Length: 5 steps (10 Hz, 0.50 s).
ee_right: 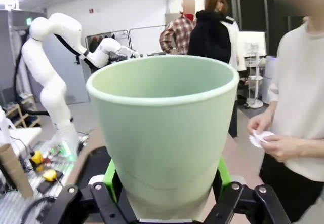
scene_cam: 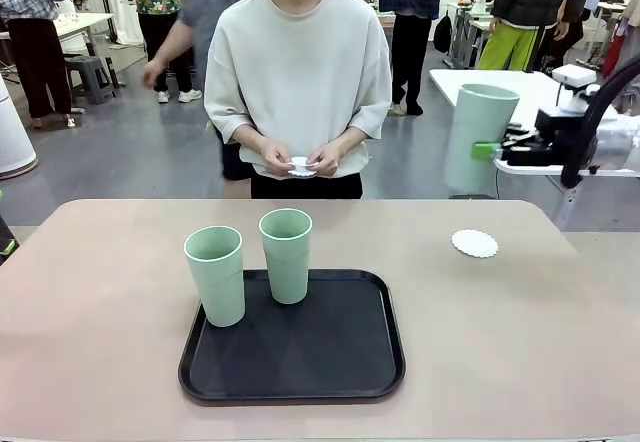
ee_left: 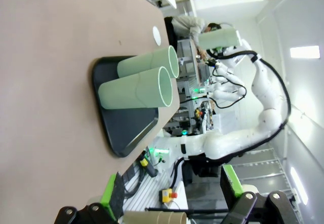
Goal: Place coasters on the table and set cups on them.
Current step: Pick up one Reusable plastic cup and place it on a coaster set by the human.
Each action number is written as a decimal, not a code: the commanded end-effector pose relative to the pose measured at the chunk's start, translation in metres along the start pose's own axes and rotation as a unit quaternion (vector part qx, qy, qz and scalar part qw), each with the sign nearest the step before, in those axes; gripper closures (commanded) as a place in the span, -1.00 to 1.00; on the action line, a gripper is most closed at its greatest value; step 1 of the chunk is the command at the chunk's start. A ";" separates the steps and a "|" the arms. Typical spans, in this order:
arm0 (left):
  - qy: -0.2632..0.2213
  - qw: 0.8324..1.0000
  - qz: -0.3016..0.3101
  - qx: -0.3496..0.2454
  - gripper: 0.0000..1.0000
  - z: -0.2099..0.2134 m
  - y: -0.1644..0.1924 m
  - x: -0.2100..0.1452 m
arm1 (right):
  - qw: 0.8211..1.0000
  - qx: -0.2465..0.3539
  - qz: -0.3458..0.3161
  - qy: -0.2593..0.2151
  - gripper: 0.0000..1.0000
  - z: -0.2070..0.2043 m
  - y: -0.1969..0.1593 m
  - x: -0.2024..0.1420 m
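Presently, at right: right gripper [scene_cam: 487,149] clamped on held cup [scene_cam: 478,122], green pads pressed to either side of its lower wall, plain in the right wrist view along the fingers. Cup upright, mouth up, in the air and clear of the table [scene_cam: 100,312], toward its far right part; exact depth over the surface hard to judge. Lower in frame, flat on the beige top: lone coaster [scene_cam: 474,243], white, scalloped rim, nothing on it, well apart from the tray [scene_cam: 300,362].

Middle of table: that same tray, black, rounded corners. On its far side, two more mint cups, both upright. At the tray's far left corner: left cup [scene_cam: 215,274], base right at the rim; whether wholly inside the rim, cannot tell. Just beside it and a little farther back, inside the tray: right cup [scene_cam: 286,254]. Narrow gap between the two in front view, not touching.

Far side: person [scene_cam: 300,72] in a pale sweatshirt, standing at the table edge. Both hands [scene_cam: 275,154] together at waist height, pinching second coaster [scene_cam: 301,167], small and white, held off the table.

Off to the side: left gripper [ee_left: 171,186], fingers spread wide apart, nothing between them, well apart from the tray, with the tray and both standing cups seen side-on.
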State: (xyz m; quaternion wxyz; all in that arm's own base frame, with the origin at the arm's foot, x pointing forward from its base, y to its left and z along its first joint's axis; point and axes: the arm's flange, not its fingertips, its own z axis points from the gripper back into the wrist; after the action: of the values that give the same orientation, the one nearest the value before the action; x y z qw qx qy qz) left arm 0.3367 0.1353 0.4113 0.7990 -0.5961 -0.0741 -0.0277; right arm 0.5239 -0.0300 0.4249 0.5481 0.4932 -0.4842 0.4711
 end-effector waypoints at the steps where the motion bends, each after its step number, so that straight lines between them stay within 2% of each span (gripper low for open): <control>1: -0.005 1.000 -0.006 -0.009 -1.00 0.000 -0.002 0.000 | 0.999 0.026 -0.003 0.032 -0.69 0.013 -0.035 0.006; 3: -0.005 1.000 -0.006 -0.009 -1.00 0.000 -0.002 0.000 | 0.999 0.008 -0.014 0.041 -0.69 0.028 -0.063 0.008; 4: -0.005 1.000 -0.006 -0.009 -1.00 0.000 -0.002 0.000 | 0.999 -0.017 -0.019 0.034 -0.69 0.027 -0.065 0.009; 5: -0.005 1.000 -0.006 -0.009 -1.00 0.000 -0.002 0.000 | 1.000 0.000 0.005 0.030 -0.69 0.024 -0.053 0.004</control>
State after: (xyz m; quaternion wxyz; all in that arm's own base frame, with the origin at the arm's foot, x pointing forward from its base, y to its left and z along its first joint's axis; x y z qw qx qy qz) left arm 0.3368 0.1352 0.4112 0.7990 -0.5961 -0.0740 -0.0277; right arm 0.5836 -0.0612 0.4244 0.5670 0.4744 -0.4677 0.4844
